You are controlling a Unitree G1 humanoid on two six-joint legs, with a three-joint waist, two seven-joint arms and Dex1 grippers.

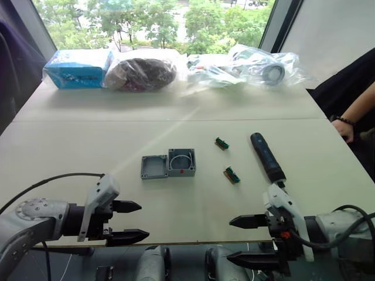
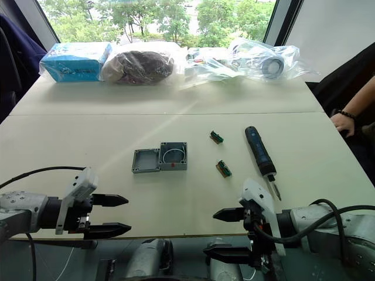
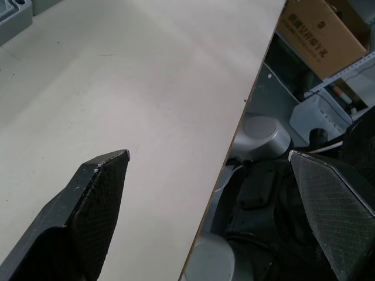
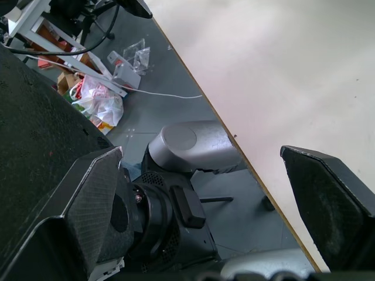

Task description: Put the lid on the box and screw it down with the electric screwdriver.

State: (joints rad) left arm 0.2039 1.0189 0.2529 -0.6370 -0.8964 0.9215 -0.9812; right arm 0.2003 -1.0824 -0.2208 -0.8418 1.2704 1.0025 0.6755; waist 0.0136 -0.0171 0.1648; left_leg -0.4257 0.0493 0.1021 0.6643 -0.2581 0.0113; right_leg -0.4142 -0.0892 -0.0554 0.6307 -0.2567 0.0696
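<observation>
Both hands open and empty at the near edge of the bench; nothing of the job was in hand yet.

Your left hand and right hand hung with fingers spread wide, holding nothing. Ahead of the left lay the lid, touching the box, both open side up. They looked rigid, light and likely to skid, so you would have done best to pinch the lid by opposite rims. The electric screwdriver lay just beyond the right hand, a smooth cylinder prone to roll; its mid-body was the place to grip.
</observation>
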